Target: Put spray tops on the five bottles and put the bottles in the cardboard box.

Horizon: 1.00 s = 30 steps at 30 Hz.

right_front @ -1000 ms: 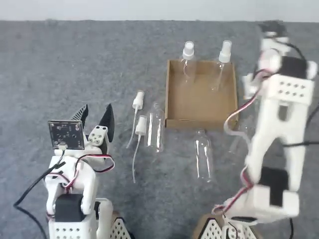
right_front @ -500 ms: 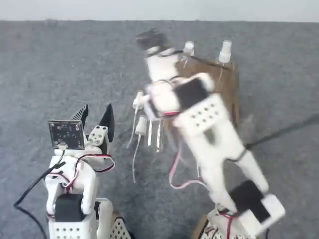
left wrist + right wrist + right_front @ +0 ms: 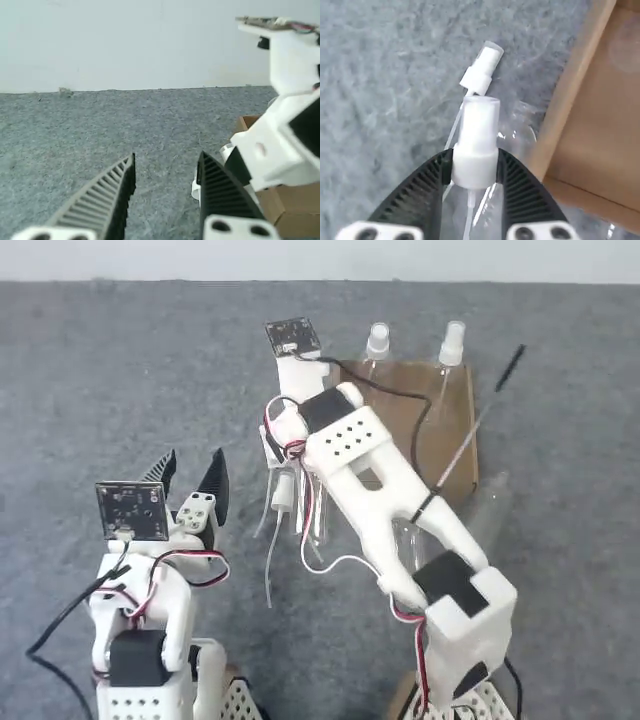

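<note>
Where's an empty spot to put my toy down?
The big bare patch of grey mat beyond the left end effector, up to the wall, is free. So is the far corner right of the cardboard box. Left of the box it is crowded: the right end effector grips a spray top, beside another spray top and a lying bottle.

Spray tops (image 3: 283,490) and bottle (image 3: 322,530) lie left of the box (image 3: 455,400).

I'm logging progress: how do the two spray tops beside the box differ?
The held top is clamped in the right gripper; the free top lies untouched on the carpet. The held top sits by the box corner, the free top farther along its side. Both are white with thin tubes.
</note>
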{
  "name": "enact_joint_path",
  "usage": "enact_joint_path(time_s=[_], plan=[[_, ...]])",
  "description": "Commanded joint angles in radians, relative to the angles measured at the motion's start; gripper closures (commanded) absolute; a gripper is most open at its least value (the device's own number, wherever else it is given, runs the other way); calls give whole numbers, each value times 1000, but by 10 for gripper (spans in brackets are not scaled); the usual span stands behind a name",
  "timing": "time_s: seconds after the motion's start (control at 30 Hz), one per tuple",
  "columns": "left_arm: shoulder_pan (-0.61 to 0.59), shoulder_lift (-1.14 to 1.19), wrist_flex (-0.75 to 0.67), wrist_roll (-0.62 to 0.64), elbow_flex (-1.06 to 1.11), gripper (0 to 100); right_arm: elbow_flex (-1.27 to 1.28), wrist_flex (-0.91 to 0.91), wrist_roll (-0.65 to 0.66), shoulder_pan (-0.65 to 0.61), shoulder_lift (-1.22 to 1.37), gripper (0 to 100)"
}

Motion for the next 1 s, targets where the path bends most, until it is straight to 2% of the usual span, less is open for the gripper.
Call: enact_joint_path(time_s=[0.0,0.13,0.33,0.5,0.7,0.97], plan=[[-3,-12,-23,6,-10,818,-9,-53,-46,-21,16,953],[-3,-12,-25,6,-10,818,-11,-76,-77,-42,74,943],[-3,-12,-23,6,-10,818,-12,-76,-87,-59,124,819],[-3,-12,-23,6,-8,818,-12,-64,-83,-58,114,776],[-3,-12,-23,6,-8,818,-112,125,-66,-15,47,777],[-2,-12,-23,6,-8,818,-181,289,101,-4,-147,778]])
